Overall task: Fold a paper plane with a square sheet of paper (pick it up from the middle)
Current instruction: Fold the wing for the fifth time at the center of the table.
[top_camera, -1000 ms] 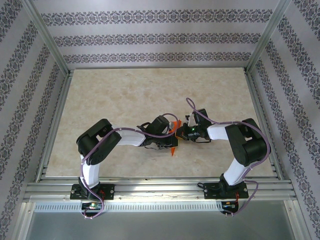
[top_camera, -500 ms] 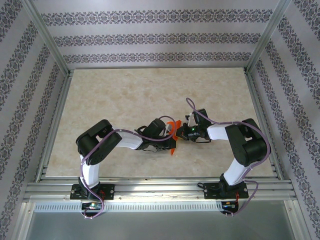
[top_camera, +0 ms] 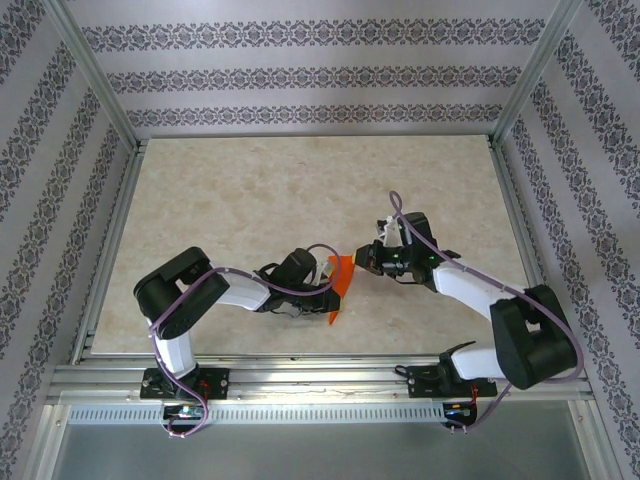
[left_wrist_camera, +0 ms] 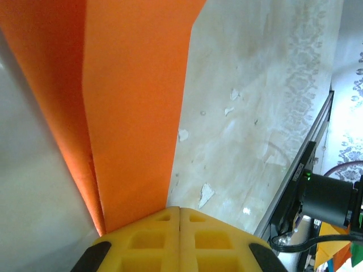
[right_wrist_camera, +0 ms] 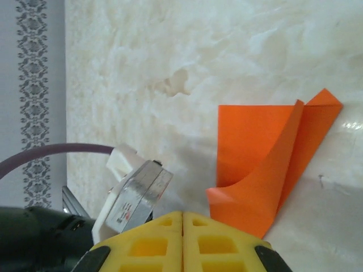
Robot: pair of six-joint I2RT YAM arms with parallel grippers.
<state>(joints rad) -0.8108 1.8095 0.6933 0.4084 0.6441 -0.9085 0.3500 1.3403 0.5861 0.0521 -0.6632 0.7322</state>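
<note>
Table point(top_camera: 220, 200), with the part-folded paper point(top_camera: 342, 272) near its front middle, one flap curled up. Left gripper point(left_wrist_camera: 180, 211) closed, tips touching the paper; right gripper point(right_wrist_camera: 182, 214) closed, empty, just beside it. Probably best: pin one side, then flatten the flap along its crease

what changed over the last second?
Left claw pulled back toward the near-left, uncovering more of the orange paper. The right arm swung its elbow out to the right, while the right claw rose up off the paper. Both claws stayed shut; the paper slid a little to the near-left with the left one.
</note>
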